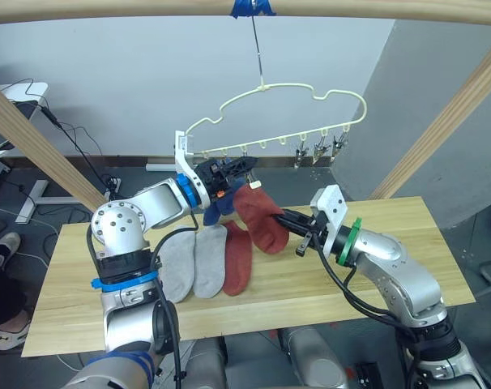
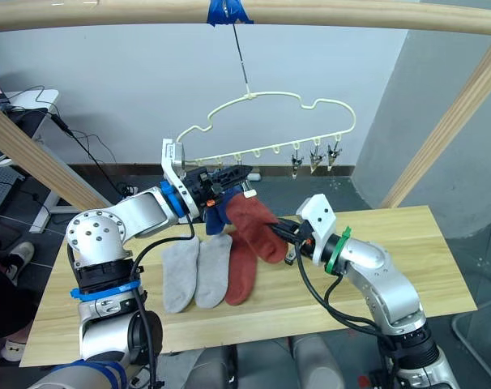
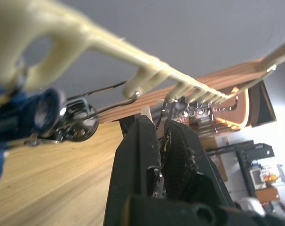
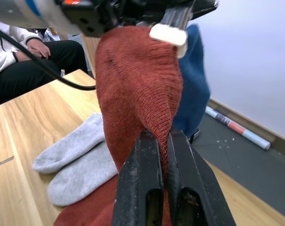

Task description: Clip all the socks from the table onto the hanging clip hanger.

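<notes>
Two light grey ankle socks [image 1: 193, 263] lay flat side by side on the long tabletop of light yellowish wooden planks [image 1: 391, 275], toward my left, and a rust red sock [image 1: 238, 261] lay just beside them on their right, touching the nearer grey one. Above that row my left gripper [image 1: 242, 167] was raised to the lower bar of the pale yellow cloud-shaped wire clip hanger [image 1: 286, 113], its two black fingers pressed together on one of the small metal clips there (the wrist view showed the wire of the clip caught between them). A dark blue sock [image 1: 215, 207] hung from the bar just behind my left gripper, its toe dangling over the lying socks. The hanger itself hung by its thin metal hook [image 1: 258, 49] from a round pale wooden pole [image 1: 375, 10], where blue tape [image 1: 251, 8] marked the spot, and it tilted, lower on my left. Three more metal clips [image 1: 318, 148] hung free near its right end. Below the held clip, a second rust red sock [image 1: 262, 215] stretched slantwise in the air, its upper end up by my left gripper and its side pinched in my right gripper [image 1: 292, 220], whose fingers were closed on the fabric. In the right wrist view a seated person in dark trousers [image 4: 34, 61] showed beyond the table.
</notes>
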Controlling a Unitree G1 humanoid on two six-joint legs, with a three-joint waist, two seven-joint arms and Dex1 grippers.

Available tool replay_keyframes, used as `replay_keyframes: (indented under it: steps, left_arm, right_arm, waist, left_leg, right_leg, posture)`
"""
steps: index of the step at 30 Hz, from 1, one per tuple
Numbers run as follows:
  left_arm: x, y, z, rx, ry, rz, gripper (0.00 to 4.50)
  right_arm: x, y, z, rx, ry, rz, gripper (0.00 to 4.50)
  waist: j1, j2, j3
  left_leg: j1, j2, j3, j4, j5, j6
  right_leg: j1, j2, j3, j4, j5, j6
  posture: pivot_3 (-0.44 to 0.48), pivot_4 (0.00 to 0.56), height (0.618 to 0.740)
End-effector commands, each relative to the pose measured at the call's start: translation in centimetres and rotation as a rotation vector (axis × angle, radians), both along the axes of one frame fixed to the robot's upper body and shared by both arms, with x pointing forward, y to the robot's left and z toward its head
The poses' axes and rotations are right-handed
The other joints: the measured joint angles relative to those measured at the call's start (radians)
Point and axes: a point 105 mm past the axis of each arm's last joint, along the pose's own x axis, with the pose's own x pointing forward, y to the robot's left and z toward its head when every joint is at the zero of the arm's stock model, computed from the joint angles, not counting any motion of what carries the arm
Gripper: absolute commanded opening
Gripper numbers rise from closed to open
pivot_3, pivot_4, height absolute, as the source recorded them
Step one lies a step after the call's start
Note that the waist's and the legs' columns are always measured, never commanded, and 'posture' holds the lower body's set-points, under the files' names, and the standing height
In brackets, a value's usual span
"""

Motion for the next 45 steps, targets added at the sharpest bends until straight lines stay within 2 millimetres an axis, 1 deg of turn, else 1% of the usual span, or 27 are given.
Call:
replay_keyframes:
  steps: [1,3,5,6,10,13,16,18,21,24,26,28,29,30,31,32,34,35,37,38,39,41,43,45]
  left_arm:
    - [-0.6,-0.3,0.9,0.012,-0.071,-0.022,0.19]
    - [-0.7,-0.2,0.9,0.009,-0.079,-0.029,0.19]
    - [-0.7,-0.1,1.0,-0.006,-0.076,-0.021,0.91]
    - [-0.7,0.0,1.1,-0.01,-0.074,-0.019,1.1]
    - [-1.0,0.2,1.7,-0.012,-0.096,-0.039,2.41]
    - [-1.0,1.6,1.9,0.045,-0.12,-0.008,3.4]
    - [-1.6,2.6,2.1,0.117,-0.153,-0.01,4.36]
    - [-2.3,3.0,2.2,0.163,-0.171,-0.024,4.45]
    - [-4.0,3.5,2.0,0.239,-0.213,-0.062,4.5]
    - [-5.3,3.7,1.6,0.293,-0.231,-0.091,4.5]
    - [-5.7,3.7,1.3,0.312,-0.232,-0.104,4.5]
    - [-6.2,3.8,1.0,0.336,-0.239,-0.111,4.5]
    - [-6.6,4.0,0.9,0.35,-0.263,-0.103,4.5]
    - [-6.9,4.1,0.9,0.36,-0.281,-0.098,4.5]
    - [-7.1,4.3,0.9,0.354,-0.312,-0.066,4.5]
    - [-7.3,4.4,0.9,0.349,-0.333,-0.042,4.5]
    - [-8.0,4.6,-0.3,0.387,-0.318,0.007,4.5]
    - [-7.9,5.1,-0.2,0.407,-0.381,0.087,4.5]
    - [-8.3,5.7,-0.7,0.476,-0.429,0.162,4.5]
    - [-8.5,5.7,-1.2,0.513,-0.44,0.162,4.5]
    - [-8.9,5.4,-1.5,0.508,-0.44,0.141,4.5]
    - [-9.8,4.8,-1.7,0.464,-0.455,0.061,4.5]
    - [-10.3,4.6,-1.9,0.446,-0.463,0.009,4.5]
    - [-10.3,4.8,-1.7,0.449,-0.52,0.023,4.5]
  right_arm:
    - [0.0,0.2,1.3,0.036,-0.043,0.007,0.06]
    - [0.0,0.2,1.4,0.039,-0.042,0.009,0.06]
    - [0.1,0.2,1.4,0.038,-0.043,0.011,0.0]
    - [0.0,0.2,1.4,0.038,-0.043,0.011,0.0]
    - [0.2,0.3,1.3,0.035,-0.042,0.018,0.0]
    - [0.6,0.5,1.1,0.031,-0.037,0.017,0.0]
    - [1.2,0.4,0.6,0.025,-0.024,-0.001,0.0]
    - [1.8,0.3,0.3,0.024,-0.011,-0.025,0.0]
    - [2.6,-0.7,-0.9,0.0,0.023,-0.066,0.74]
    - [2.9,-1.5,-1.6,-0.017,0.044,-0.089,1.78]
    - [2.9,-1.7,-1.7,-0.018,0.05,-0.093,2.48]
    - [2.7,-2.6,-2.0,-0.027,0.067,-0.106,3.17]
    - [2.4,-3.4,-2.3,-0.044,0.073,-0.121,3.55]
    - [2.2,-3.9,-2.5,-0.056,0.076,-0.131,3.83]
    - [1.9,-4.6,-2.6,-0.064,0.082,-0.152,4.21]
    - [1.7,-5.0,-2.6,-0.068,0.087,-0.166,4.48]
    - [1.6,-5.0,-1.2,-0.027,0.042,-0.219,4.48]
    - [1.6,-5.0,-0.5,-0.011,0.016,-0.249,4.48]
    - [1.9,-5.0,0.4,0.01,-0.037,-0.323,4.48]
    - [2.0,-5.0,1.0,0.041,-0.061,-0.358,4.48]
    - [2.2,-5.1,1.5,0.057,-0.085,-0.397,4.48]
    - [2.1,-4.7,2.3,0.085,-0.089,-0.408,4.48]
    - [1.9,-4.4,2.7,0.094,-0.084,-0.397,4.48]
    - [2.0,-4.5,3.0,0.105,-0.1,-0.429,4.48]
  waist:
    - [0.001,0.0,0.0]
    - [0.001,0.0,0.0]
    - [0.002,0.0,0.0]
    - [0.002,0.0,0.0]
    - [0.002,0.0,0.0]
    - [0.0,0.0,0.0]
    - [0.0,0.0,0.0]
    - [0.002,0.0,0.0]
    - [0.006,0.0,0.0]
    - [0.02,0.0,0.0]
    - [0.027,0.0,0.0]
    - [0.03,0.0,0.0]
    - [0.033,0.0,0.0]
    - [0.038,0.0,0.0]
    - [0.043,0.0,0.0]
    - [0.05,0.0,0.0]
    - [0.054,0.0,0.0]
    - [0.054,0.0,0.0]
    - [0.055,0.0,0.0]
    - [0.058,0.0,0.0]
    - [0.062,0.0,0.0]
    - [0.07,0.0,0.0]
    - [0.078,0.0,0.0]
    - [0.083,0.0,0.0]
  left_leg:
    - [0.0,0.0,0.0,0.0,0.0,0.0]
    - [0.0,0.0,0.0,0.0,0.0,0.0]
    - [0.0,0.0,0.0,0.0,0.0,0.0]
    - [-0.001,0.0,0.0,0.0,0.0,0.0]
    - [-0.001,0.0,0.0,0.0,0.0,0.0]
    - [0.0,0.0,0.0,0.0,0.0,0.0]
    - [0.0,0.0,0.0,-0.001,0.0,0.0]
    - [-0.001,0.0,0.0,-0.002,0.0,0.0]
    - [-0.001,0.0,0.0,-0.002,0.0,0.0]
    - [-0.001,0.0,0.001,-0.004,0.0,-0.001]
    - [-0.003,0.0,0.001,-0.004,0.0,-0.001]
    - [-0.004,0.0,0.001,-0.004,0.0,-0.001]
    - [-0.005,0.0,0.001,-0.004,0.0,-0.001]
    - [-0.005,0.0,0.001,-0.004,0.0,-0.001]
    - [-0.005,0.0,0.002,-0.005,0.0,-0.001]
    - [-0.006,0.0,0.002,-0.005,-0.001,-0.001]
    - [-0.01,0.0,0.003,-0.005,-0.001,-0.001]
    - [-0.012,0.001,0.004,-0.005,-0.001,-0.001]
    - [-0.011,0.001,0.004,-0.005,0.0,-0.001]
    - [-0.011,0.002,0.003,-0.005,0.0,-0.001]
    - [-0.011,0.002,0.003,-0.005,0.0,-0.001]
    - [-0.011,0.001,0.003,-0.003,0.0,-0.001]
    - [-0.011,0.001,0.004,-0.001,0.0,-0.001]
    - [-0.013,0.001,0.005,0.001,0.0,-0.001]
  right_leg:
    - [0.0,0.0,0.0,0.0,0.0,0.0]
    - [0.0,0.0,0.0,-0.001,0.0,0.0]
    - [0.0,0.0,0.0,-0.001,0.0,0.0]
    - [0.0,0.0,0.0,-0.001,0.0,0.0]
    - [0.0,0.0,0.0,-0.001,0.0,0.0]
    - [0.0,0.0,0.0,-0.001,0.0,0.0]
    - [-0.001,0.0,0.0,-0.001,0.0,0.0]
    - [-0.001,0.0,0.0,-0.001,0.0,0.0]
    - [-0.001,0.0,0.0,-0.002,0.0,0.0]
    - [-0.003,-0.001,0.0,-0.003,-0.001,-0.001]
    - [-0.005,-0.001,0.0,-0.002,-0.001,-0.001]
    - [-0.006,-0.001,0.0,-0.002,-0.001,-0.001]
    - [-0.007,-0.001,0.0,-0.002,-0.001,-0.001]
    - [-0.007,-0.001,0.0,-0.002,-0.001,-0.001]
    - [-0.007,-0.001,0.0,-0.002,-0.001,-0.001]
    - [-0.008,-0.001,0.0,-0.002,-0.002,-0.002]
    - [-0.014,-0.001,0.001,-0.001,-0.002,-0.002]
    - [-0.016,-0.001,0.002,0.0,-0.002,-0.002]
    - [-0.017,-0.001,0.002,0.002,-0.002,-0.002]
    - [-0.017,0.0,0.002,0.002,-0.002,-0.002]
    - [-0.017,0.0,0.002,0.003,-0.002,-0.002]
    - [-0.017,0.0,0.001,0.003,-0.004,-0.006]
    - [-0.016,-0.001,0.002,0.003,-0.005,-0.009]
    - [-0.016,-0.001,0.003,0.001,-0.005,-0.009]
  posture:
    - [-0.145,0.235,0.74]
    - [-0.145,0.235,0.74]
    - [-0.144,0.233,0.74]
    - [-0.139,0.232,0.74]
    - [-0.137,0.229,0.74]
    - [-0.126,0.222,0.74]
    - [-0.112,0.215,0.74]
    - [-0.112,0.215,0.74]
    - [-0.083,0.211,0.74]
    - [-0.073,0.209,0.74]
    - [-0.073,0.209,0.74]
    - [-0.046,0.214,0.74]
    - [-0.046,0.214,0.74]
    - [-0.038,0.217,0.74]
    - [-0.038,0.217,0.74]
    - [-0.033,0.22,0.74]
    - [-0.027,0.222,0.74]
    - [-0.025,0.224,0.74]
    - [-0.026,0.227,0.74]
    - [-0.026,0.229,0.74]
    - [-0.028,0.232,0.74]
    - [-0.026,0.236,0.74]
    - [-0.026,0.236,0.74]
    - [-0.029,0.239,0.74]
